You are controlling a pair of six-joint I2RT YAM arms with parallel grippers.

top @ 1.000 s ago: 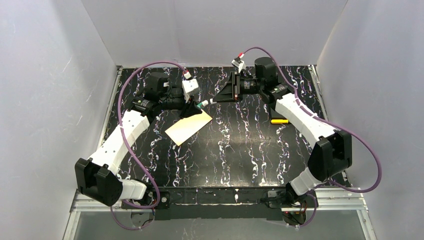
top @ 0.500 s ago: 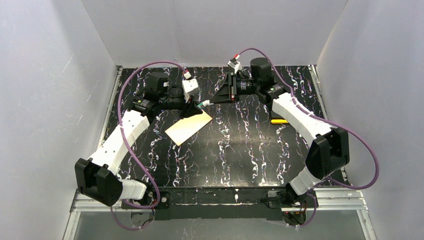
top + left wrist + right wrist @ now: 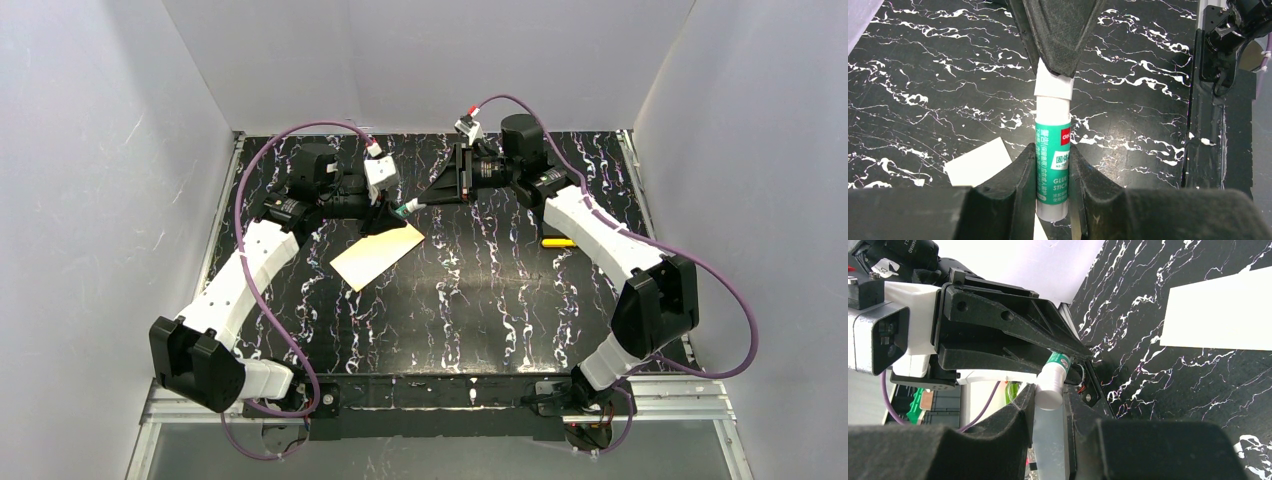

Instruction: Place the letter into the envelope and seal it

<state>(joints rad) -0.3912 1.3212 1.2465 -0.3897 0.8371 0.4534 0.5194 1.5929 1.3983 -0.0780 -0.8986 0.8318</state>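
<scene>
Evidently the sealing step is in hand: both arms meet at the far side of the bench (image 3: pixel 480 300) over a glue stick (image 3: pixel 1052 135). The left claw (image 3: pixel 1052 150) is narrowed on the stick's green body, and the right claw (image 3: pixel 1049 392) is narrowed on its white cap (image 3: pixel 1049 390), so the stick bridges the two, held clear of the bench. Cap and body look joined, with no gap visible between them.

The envelope (image 3: pixel 378 256) lies flat on the bench just near of the left claw, slanted, one end almost under the stick. No separate letter shows in any view. It may already be inside, but I cannot tell, nor can I see how the flap lies.

The next move probably calls for a straight push together along the stick's axis, the left claw holding firm while the right presses the cap on. A skewed push could slip the smooth body. The capped stick then has to be put down.
</scene>
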